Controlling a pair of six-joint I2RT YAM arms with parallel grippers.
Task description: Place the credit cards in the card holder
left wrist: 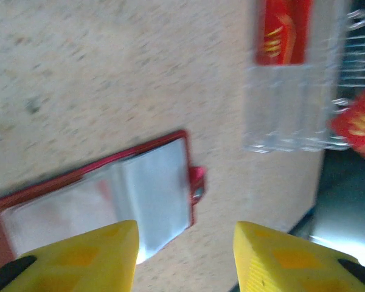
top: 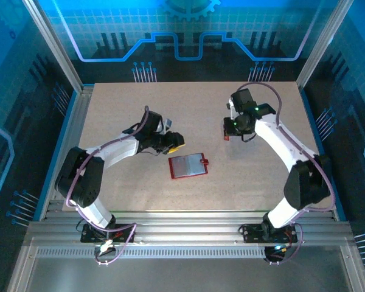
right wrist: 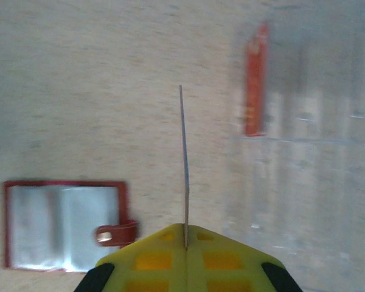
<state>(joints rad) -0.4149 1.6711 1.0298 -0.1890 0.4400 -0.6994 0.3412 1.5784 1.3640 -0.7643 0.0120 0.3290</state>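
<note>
Left hand (top: 178, 145) spread, empty; card holder (top: 188, 165) at its 5 o'clock on desk (top: 249, 176). Right hand (right wrist: 185, 234) clamps credit card (right wrist: 184, 164) edge-on, holder at 8 o'clock.

The left arm (top: 109, 152) bends in from the near left corner of the table and reaches toward the middle. The left gripper (left wrist: 184, 252) has its two yellow fingers (left wrist: 91, 258) standing apart. The right arm (top: 283, 146) curves from the near right corner toward the far edge. The right gripper (right wrist: 185, 234) is pinched tight on a thin card (right wrist: 184, 158).
</note>
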